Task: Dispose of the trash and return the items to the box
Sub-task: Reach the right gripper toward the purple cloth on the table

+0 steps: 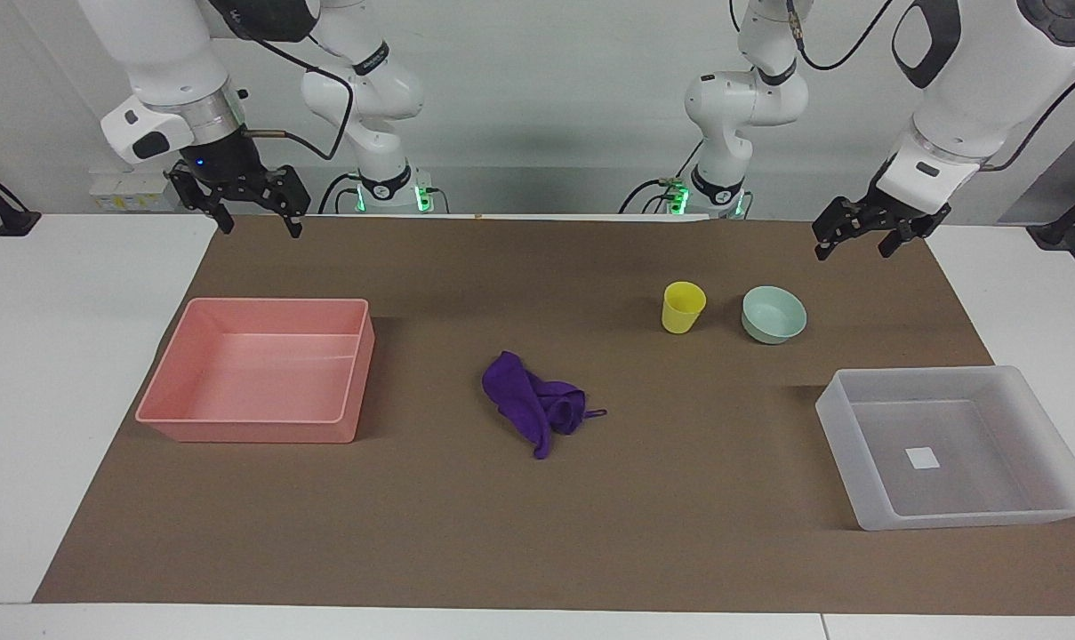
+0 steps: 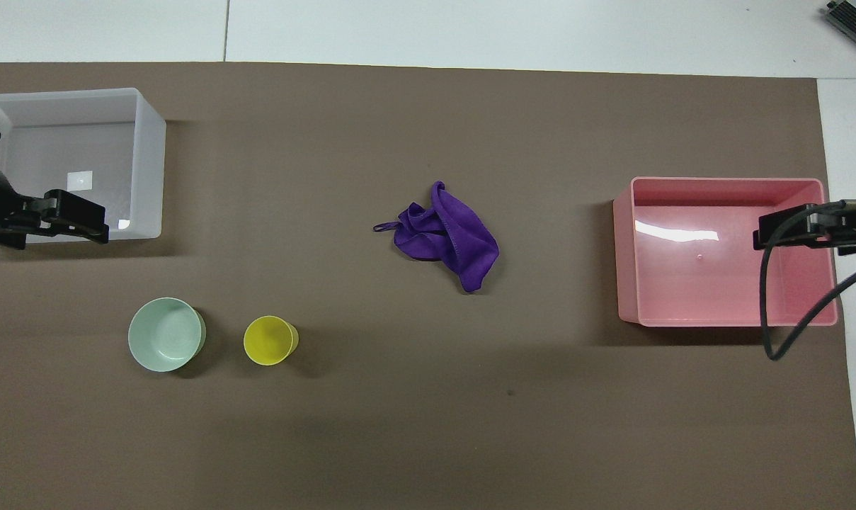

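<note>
Nothing has been touched yet, by the look of it: the purple rag [image 1: 537, 409] lies crumpled in the middle of the brown surface [image 1: 501, 542], between the two bins and well apart from both. The pink bin [image 1: 261, 369] sits toward the right arm's end, presumably where the rag should go as trash. The clear box [image 1: 950, 444] sits toward the left arm's end, with nothing inside but its white label [image 1: 924, 458]. The yellow cup [image 1: 683, 307] and mint bowl [image 1: 774, 314] stand upright beside each other, nearer to the robots than the box, so the left arm looks best placed to return them. The left gripper [image 1: 866, 238] hangs in the air above the mat's edge at its own end, fingers spread and holding nothing. The right gripper [image 1: 254, 212] waits likewise at its end, also spread and holding nothing. Each arm seems parked close to the bin it will likely serve.
</note>
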{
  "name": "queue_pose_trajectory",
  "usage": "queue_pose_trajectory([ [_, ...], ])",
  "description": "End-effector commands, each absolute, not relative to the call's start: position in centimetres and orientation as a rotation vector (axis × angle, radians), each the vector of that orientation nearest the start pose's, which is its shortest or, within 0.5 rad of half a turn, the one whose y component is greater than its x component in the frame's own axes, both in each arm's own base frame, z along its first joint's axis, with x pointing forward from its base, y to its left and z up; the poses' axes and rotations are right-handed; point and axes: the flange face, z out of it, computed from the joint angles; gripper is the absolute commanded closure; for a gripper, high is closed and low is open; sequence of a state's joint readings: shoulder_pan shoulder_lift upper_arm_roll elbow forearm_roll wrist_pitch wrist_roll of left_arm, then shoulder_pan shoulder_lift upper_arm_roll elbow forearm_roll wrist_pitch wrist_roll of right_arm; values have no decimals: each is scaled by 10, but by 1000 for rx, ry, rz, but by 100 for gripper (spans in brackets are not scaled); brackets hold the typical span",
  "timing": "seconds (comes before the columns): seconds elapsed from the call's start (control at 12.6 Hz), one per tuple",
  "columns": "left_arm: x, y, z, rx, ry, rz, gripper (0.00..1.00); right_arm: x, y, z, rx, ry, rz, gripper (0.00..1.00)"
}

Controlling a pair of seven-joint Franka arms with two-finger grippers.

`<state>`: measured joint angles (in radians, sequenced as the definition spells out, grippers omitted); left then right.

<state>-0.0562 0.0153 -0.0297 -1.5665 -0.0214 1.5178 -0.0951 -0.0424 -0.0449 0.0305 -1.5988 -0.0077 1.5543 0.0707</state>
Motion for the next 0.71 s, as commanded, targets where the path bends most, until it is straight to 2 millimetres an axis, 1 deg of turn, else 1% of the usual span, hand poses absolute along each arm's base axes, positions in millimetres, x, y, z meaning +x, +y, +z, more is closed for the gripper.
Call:
queue_pose_trajectory([
  [0.0, 548, -48, 616, -3140, -5, 114, 0, 535, -10, 635, -3128, 95, 24, 0],
  [0.16, 548, -48, 616, -3139, -4, 118, 0, 534, -14, 635, -3168, 94, 24, 0],
  [0.4, 547, -48, 617, -3139, -16, 121, 0, 531, -14, 630, -3173, 96, 43, 0],
  [0.55, 548, -48, 617, -3139, 0, 118, 0, 526, -14, 624, -3168, 88, 63, 0],
  [0.63, 548, -48, 617, -3140, 0, 116, 0, 520, -11, 616, -3160, 83, 77, 0],
])
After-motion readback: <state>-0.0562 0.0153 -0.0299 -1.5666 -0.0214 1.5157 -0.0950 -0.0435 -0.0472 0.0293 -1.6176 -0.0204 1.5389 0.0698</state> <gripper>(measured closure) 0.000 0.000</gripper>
